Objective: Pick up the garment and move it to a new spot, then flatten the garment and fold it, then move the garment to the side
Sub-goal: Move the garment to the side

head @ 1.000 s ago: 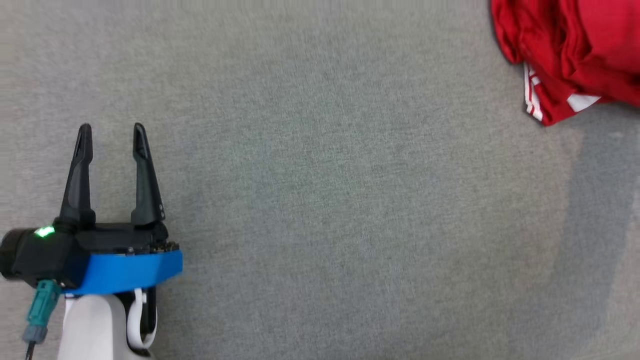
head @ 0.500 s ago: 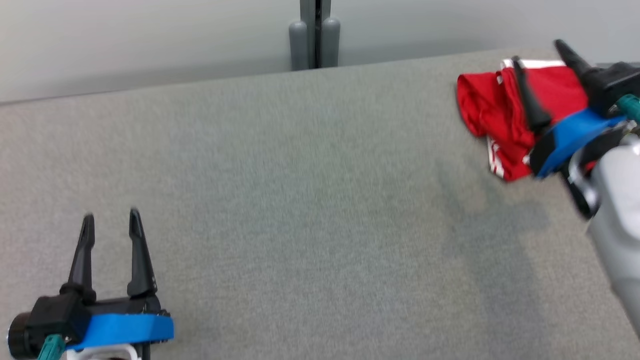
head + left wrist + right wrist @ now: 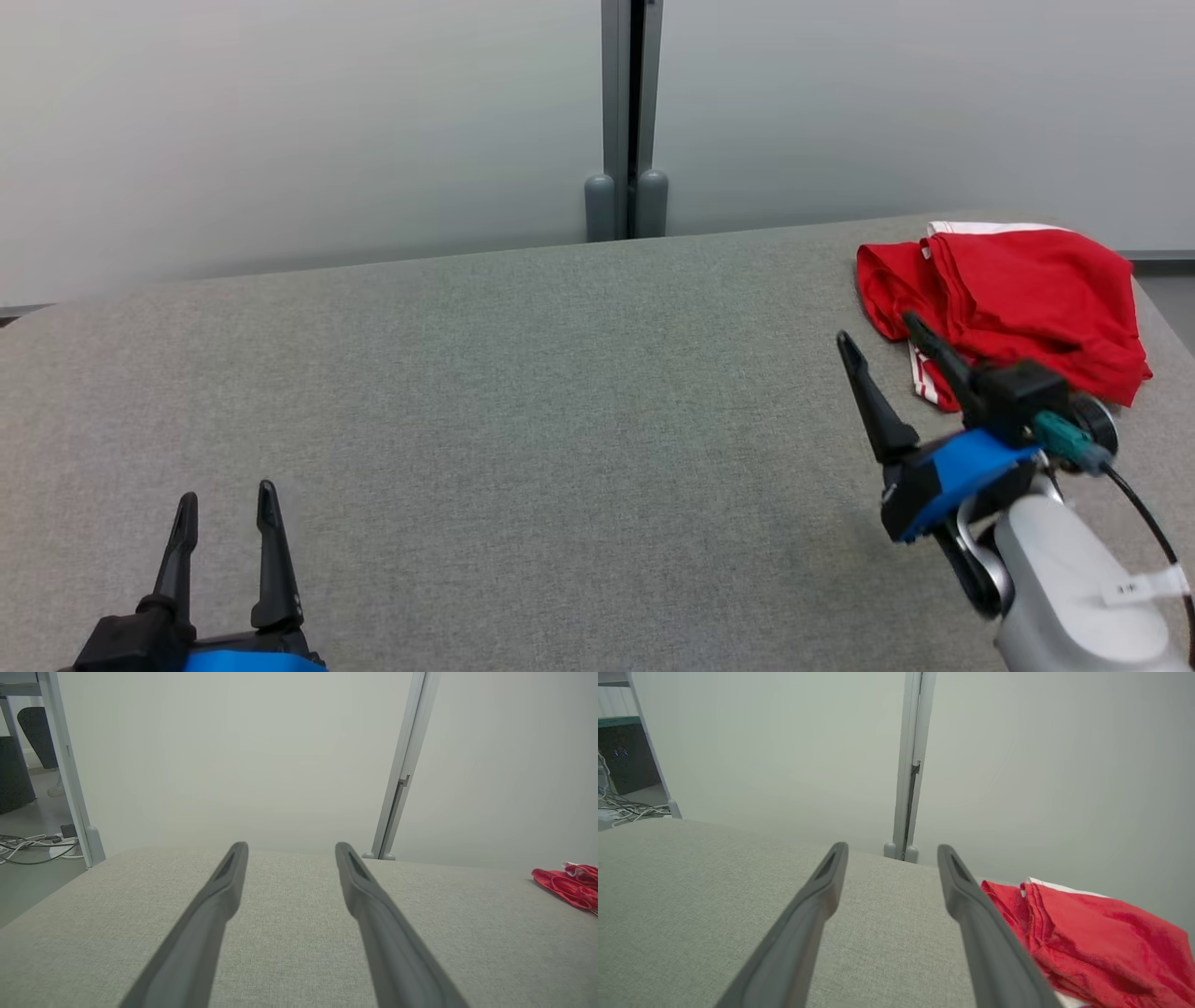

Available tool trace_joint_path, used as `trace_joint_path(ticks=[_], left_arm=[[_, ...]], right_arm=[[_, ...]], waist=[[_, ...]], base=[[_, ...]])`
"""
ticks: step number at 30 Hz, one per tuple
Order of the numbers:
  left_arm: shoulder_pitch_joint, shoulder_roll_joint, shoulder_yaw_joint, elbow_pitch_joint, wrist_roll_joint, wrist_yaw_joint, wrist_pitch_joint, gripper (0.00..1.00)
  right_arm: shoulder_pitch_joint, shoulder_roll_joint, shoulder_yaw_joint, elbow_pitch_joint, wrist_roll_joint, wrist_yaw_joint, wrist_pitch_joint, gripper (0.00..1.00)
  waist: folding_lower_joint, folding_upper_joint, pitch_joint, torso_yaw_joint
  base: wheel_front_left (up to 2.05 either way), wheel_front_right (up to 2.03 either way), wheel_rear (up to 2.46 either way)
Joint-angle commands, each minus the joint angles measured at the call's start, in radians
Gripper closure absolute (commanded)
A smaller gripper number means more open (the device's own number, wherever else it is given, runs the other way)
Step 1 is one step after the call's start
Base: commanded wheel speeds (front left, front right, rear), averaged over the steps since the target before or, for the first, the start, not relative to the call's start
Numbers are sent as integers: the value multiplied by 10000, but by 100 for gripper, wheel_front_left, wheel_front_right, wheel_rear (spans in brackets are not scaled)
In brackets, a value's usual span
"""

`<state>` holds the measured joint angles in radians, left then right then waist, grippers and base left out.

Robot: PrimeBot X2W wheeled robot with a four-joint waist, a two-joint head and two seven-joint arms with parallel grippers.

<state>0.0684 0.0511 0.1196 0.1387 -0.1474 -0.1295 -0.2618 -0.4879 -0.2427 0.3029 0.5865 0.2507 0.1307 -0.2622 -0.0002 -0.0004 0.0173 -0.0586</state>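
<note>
A wide bare stretch of grey tabletop (image 3: 560, 392) is seen between two grippers, up to its far edge. One red garment (image 3: 1027, 289) is bunched at the far right corner, just beside the right gripper (image 3: 876, 329), whose fingers are spread; the left gripper (image 3: 229, 495) is likewise spread, well apart.
</note>
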Motion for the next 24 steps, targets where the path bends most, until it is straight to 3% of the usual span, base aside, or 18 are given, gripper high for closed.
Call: trace_joint_path(ticks=[1, 14, 24], left_arm=[[73, -7, 26, 65, -1, 23, -42, 0], [185, -7, -61, 380, -1, 25, -42, 0], [31, -8, -175, 565, 54, 2, -42, 0]], right_arm=[[477, 51, -263, -196, 123, 0, -32, 0], [3252, 1001, -2102, -1887, -100, 1, -32, 0], [4394, 1654, -2367, -2871, -461, 1, -33, 0]], waist=[[2, 4, -59, 38], [2, 4, -407, 394], [2, 4, -554, 559]], base=[[0, 0, 0], [0, 0, 0], [0, 0, 0]])
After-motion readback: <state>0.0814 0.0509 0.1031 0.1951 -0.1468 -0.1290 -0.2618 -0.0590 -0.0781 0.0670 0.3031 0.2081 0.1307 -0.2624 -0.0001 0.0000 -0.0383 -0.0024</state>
